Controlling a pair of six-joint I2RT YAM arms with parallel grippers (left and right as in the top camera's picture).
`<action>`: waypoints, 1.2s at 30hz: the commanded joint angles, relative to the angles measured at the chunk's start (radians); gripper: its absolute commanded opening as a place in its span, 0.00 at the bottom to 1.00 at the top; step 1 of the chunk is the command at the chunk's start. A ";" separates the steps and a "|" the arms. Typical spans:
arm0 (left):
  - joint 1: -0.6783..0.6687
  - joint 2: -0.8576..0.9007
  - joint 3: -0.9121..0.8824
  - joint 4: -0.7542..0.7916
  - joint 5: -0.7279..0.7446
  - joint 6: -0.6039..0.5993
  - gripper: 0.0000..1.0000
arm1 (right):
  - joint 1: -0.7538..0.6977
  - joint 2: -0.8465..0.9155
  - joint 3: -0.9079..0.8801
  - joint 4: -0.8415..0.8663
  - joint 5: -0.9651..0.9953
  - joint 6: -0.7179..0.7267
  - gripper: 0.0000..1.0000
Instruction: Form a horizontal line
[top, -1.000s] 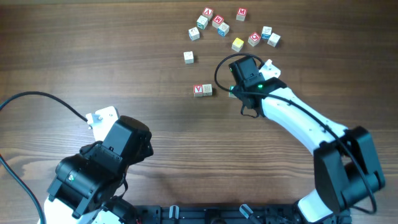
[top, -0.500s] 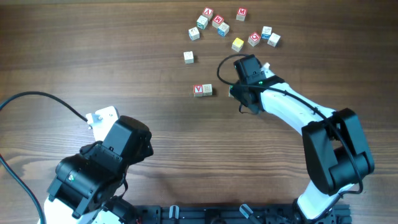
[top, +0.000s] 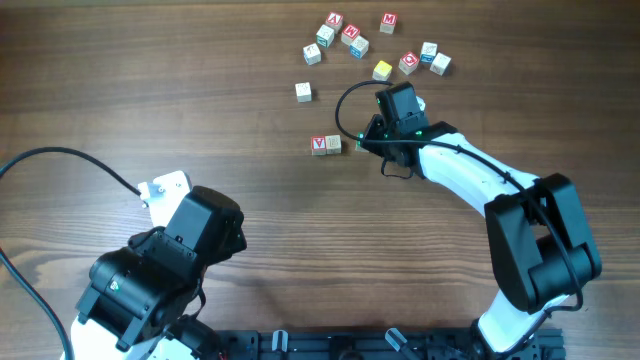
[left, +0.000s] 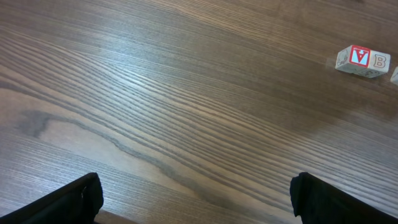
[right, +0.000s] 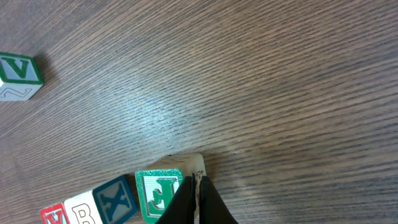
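Spanning every view, the wooden worktop (top: 150, 80) carries all the lettered blocks. The right arm (top: 470, 180) reaches from the lower right of the overhead frame to its upper centre. The left arm (top: 160, 270) sits at the lower left.

The left fingers (left: 68, 202) are spread wide, one at each lower corner of the left wrist frame, with bare wood between them. The right fingers (right: 199, 202) are pressed together into one tip at the bottom centre of the right wrist frame. That tip lies just beside the right edge of the J block (right: 158, 188); contact cannot be confirmed.

The row occupies the lower left of the right wrist frame:
- a red-lettered block (right: 53, 214), cut by the frame edge
- the B block (right: 81, 211), with a blue X on its side
- the green J block

The J block's own pale sides show above and to the right of its green face. A green V block (right: 18, 74) lies alone at the upper left, well apart from the row.

In the overhead frame, a loose cluster at the upper centre includes a red M block (top: 388, 20) and a yellow block (top: 382, 71).
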 joint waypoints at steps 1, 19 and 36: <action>0.002 -0.001 -0.002 -0.001 -0.016 -0.021 1.00 | -0.002 0.024 -0.003 0.011 -0.009 -0.040 0.05; 0.002 -0.001 -0.002 -0.001 -0.016 -0.021 1.00 | -0.002 0.039 -0.003 0.040 -0.011 -0.078 0.05; 0.002 -0.001 -0.002 -0.001 -0.016 -0.021 1.00 | -0.002 0.041 -0.003 0.084 -0.102 -0.204 0.05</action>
